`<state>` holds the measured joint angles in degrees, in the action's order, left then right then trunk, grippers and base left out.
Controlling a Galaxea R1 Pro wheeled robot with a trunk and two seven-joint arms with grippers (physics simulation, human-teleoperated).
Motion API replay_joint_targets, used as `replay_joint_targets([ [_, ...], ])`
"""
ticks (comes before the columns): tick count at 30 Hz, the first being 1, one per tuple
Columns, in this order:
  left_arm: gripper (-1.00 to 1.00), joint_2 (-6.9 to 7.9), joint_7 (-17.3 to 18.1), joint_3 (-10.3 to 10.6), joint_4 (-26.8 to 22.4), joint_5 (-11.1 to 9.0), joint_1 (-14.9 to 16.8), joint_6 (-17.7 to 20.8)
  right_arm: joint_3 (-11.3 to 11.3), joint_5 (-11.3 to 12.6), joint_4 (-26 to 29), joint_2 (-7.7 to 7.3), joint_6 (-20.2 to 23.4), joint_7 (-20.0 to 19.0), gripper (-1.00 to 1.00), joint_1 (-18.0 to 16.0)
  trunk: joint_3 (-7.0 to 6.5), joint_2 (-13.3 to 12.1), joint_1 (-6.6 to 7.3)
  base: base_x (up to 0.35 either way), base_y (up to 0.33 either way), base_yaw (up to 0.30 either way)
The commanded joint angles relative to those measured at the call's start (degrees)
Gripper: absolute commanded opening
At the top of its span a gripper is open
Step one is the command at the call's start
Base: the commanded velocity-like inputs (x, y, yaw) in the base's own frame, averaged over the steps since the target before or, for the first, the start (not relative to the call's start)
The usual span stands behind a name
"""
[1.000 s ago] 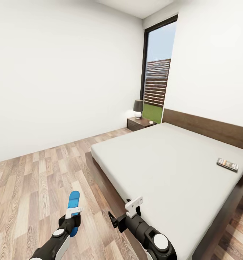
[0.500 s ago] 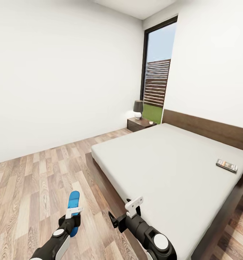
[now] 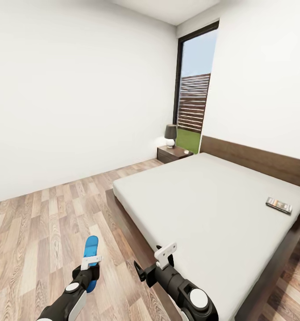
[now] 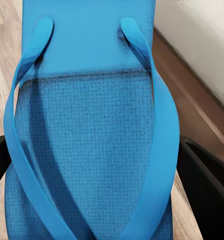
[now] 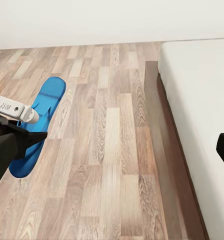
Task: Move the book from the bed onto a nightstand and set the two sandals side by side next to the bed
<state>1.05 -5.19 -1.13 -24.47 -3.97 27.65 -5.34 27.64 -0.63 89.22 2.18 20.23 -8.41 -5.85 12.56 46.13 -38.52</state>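
One bed (image 3: 203, 200) lies right of both arms with the book (image 3: 279, 205) far across its mattress, while the left gripper (image 3: 90, 262) grips a blue sandal (image 3: 91, 248) pointing away lengthwise; right gripper (image 3: 155, 264) spread, nothing held.

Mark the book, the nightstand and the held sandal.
book (image 3: 279, 205), head view, cover centre.
nightstand (image 3: 173, 153), head view, top surface.
sandal (image 4: 92, 150), left wrist view, footbed between straps.
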Motion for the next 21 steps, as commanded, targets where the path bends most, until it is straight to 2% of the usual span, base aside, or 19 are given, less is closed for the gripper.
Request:
replay_joint_targets([
  [1,-1.0,0.01,-0.06,0.07,0.04,-0.42,0.04,-0.19,-0.04,-0.08,0.08,0.02,0.33,-0.2,1.0,-0.04,-0.1,-0.35,0.22,0.0,0.0,0.0],
  [21,-1.0,0.01,0.0,0.07,0.04,-0.42,0.04,-0.19,-0.04,-0.08,0.08,0.02,0.31,-0.2,1.0,-0.04,-3.69,-8.38,4.61,0.0,0.0,0.0],
])
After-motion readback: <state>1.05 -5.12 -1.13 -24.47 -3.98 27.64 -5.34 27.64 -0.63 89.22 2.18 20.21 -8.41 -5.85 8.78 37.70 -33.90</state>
